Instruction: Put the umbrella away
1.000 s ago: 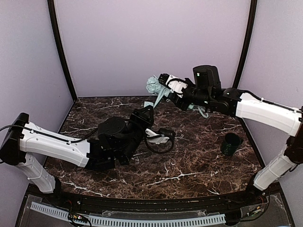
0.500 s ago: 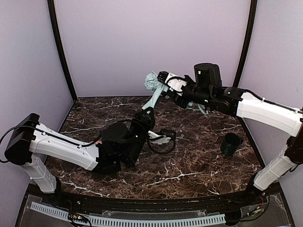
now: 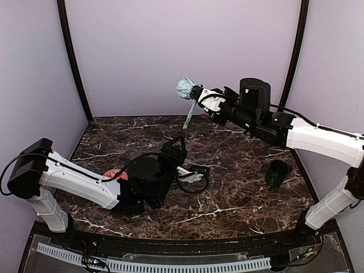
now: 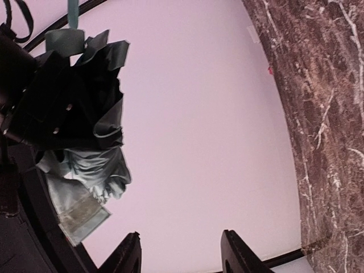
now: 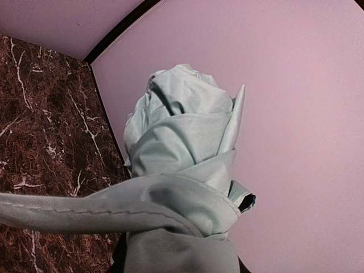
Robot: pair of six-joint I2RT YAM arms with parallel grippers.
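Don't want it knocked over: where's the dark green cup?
Top view: the dark green cup stands upright on the right side of the table, near the right edge, far from the raised umbrella.

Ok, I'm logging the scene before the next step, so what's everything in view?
umbrella: one, pale mint with black lining, bunched, held up near the back wall
cup: one, dark green, upright on the table's right side
red item: one, red, mostly hidden by the left arm
table: one, dark brown marble
right gripper: one, jaws shut on the umbrella
left gripper: one, jaws open, holding nothing
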